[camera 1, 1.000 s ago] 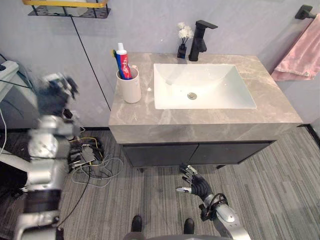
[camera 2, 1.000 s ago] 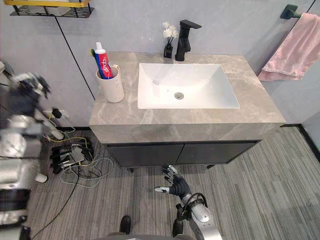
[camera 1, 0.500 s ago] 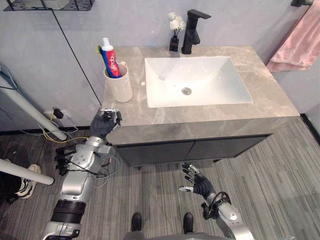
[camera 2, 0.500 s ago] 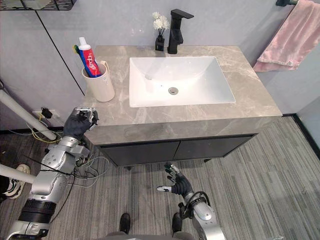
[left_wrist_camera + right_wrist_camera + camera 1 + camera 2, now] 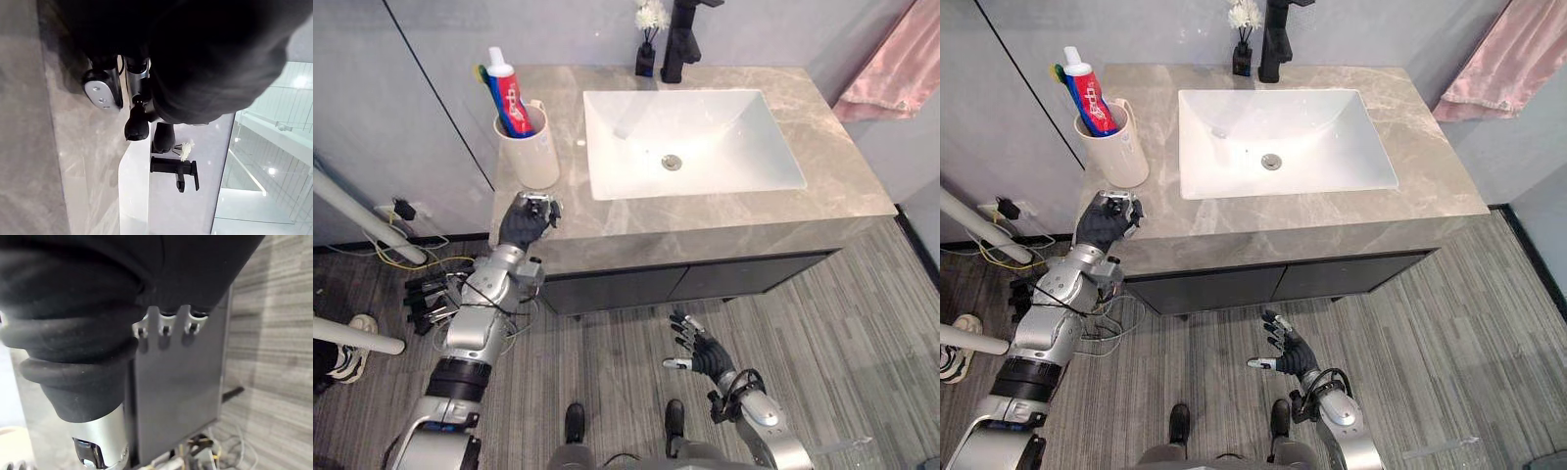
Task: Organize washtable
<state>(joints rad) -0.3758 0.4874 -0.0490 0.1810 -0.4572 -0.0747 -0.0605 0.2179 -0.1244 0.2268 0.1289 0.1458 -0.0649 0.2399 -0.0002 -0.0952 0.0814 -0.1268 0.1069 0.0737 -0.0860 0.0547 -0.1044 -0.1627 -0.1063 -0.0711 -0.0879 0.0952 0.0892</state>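
A cream cup [image 5: 529, 152] holding a red-and-white toothpaste tube [image 5: 507, 93] and a toothbrush stands at the left end of the grey marble countertop [image 5: 857, 162]. My left hand [image 5: 523, 222] hovers at the counter's front-left corner, just in front of the cup and apart from it. Its fingers [image 5: 137, 126] are curled and hold nothing. The white sink basin [image 5: 690, 137] takes up the middle of the counter. My right hand [image 5: 702, 354] hangs low in front of the cabinet, fingers spread, holding nothing.
A black faucet [image 5: 681, 39] and a small black vase of white flowers [image 5: 649, 29] stand behind the basin. A pink towel [image 5: 891, 69] hangs at the right. Dark cabinet doors [image 5: 685, 279] are below the counter. White poles [image 5: 357, 220] and floor cables [image 5: 431, 294] lie to the left.
The camera has tilted down. My left arm has come down from a raised spot at the far left to the counter's front-left corner. The right hand has hardly moved.
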